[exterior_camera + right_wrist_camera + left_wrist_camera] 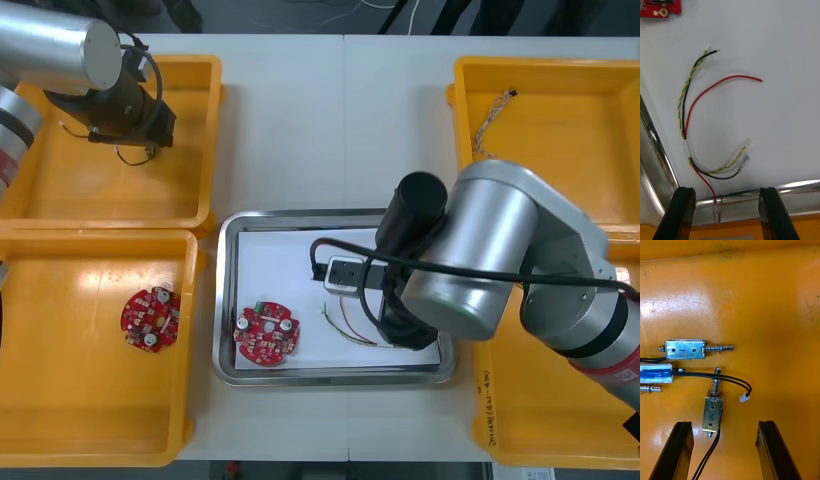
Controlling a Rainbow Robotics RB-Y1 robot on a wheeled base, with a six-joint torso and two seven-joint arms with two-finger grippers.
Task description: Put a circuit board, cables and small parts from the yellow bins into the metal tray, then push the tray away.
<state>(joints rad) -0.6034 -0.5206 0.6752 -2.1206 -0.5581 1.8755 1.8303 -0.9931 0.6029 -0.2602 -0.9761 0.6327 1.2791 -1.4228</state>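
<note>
The metal tray [226, 300], white inside, holds a round red circuit board [266, 335] and a red and yellow cable [350, 326]. My right gripper [729, 214] hangs open over the tray's rim [790, 185]. The cable [685, 112] lies loose on the white liner just beyond its fingers, and one red end reaches the rim between them. A corner of the board [658, 8] shows farther off. My left gripper [725, 452] is open above the far left yellow bin [190, 190]. A small metal part [712, 414] with black wires lies between its fingers, untouched.
Three more small metal parts [685, 349] [655, 374] lie beyond the left fingers. The near left bin [100, 440] holds another circuit board [151, 318]. A twisted cable [489, 125] lies in the far right bin [460, 100]. The right arm [480, 260] covers the tray's right side.
</note>
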